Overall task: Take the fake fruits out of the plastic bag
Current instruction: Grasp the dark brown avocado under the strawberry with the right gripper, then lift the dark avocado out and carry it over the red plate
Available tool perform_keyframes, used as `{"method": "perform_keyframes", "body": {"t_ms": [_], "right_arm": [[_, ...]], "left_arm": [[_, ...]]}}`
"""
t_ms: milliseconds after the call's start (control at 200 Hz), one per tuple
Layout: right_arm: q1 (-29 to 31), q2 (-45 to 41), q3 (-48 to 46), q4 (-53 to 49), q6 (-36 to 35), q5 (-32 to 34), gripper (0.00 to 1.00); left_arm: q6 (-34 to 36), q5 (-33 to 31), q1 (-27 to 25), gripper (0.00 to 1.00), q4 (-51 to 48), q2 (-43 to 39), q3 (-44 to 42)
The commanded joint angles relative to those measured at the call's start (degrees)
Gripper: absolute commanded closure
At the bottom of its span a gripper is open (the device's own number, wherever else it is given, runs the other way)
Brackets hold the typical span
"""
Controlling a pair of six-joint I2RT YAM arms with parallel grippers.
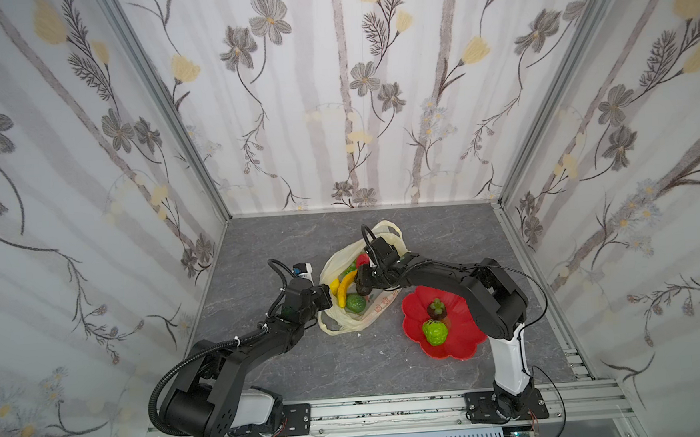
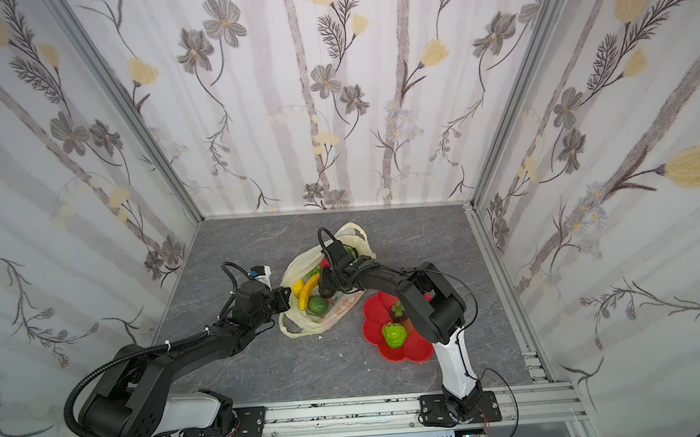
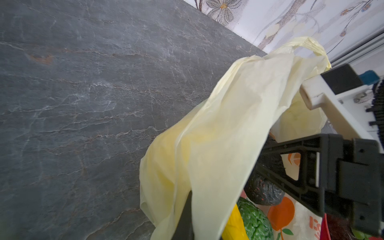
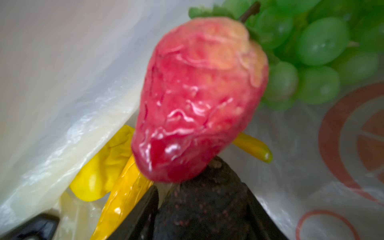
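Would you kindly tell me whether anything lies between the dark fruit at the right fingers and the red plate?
Only the bag's low printed side lies between the dark fruit and the red plate. The plate already holds a mangosteen and a bumpy green fruit, with room left beside them.

Both top views give us the same far, high look down from the front over the whole counter (image 1: 340, 365). Left wrist: close beside the plastic bag (image 3: 228, 124), facing across the counter; right wrist: inside it, almost against the strawberry (image 4: 197, 99).
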Motion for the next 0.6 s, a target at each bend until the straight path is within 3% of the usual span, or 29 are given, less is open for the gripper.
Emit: {"method": "perform_keyframes", "body": {"t_ms": [0,275,595], "right_arm": [[0.27,-2.76,-1.69,2.8,-0.5,0.99,0.48],[1.15,-12.86,-8.57,2.57,-1.34,2.36,0.48],[-0.92,-31.73,-20.92,-1.28,-1.7,10.63,0.47]], "left_arm": [[0.16,-0.75,-0.06,0.92,1.52,-0.28,0.13],[0.22,-0.89,0.01,0.92,1.48,-0.1,0.12],[0.17,-0.73,-0.03,0.92,1.46,-0.5,0.12]]}}
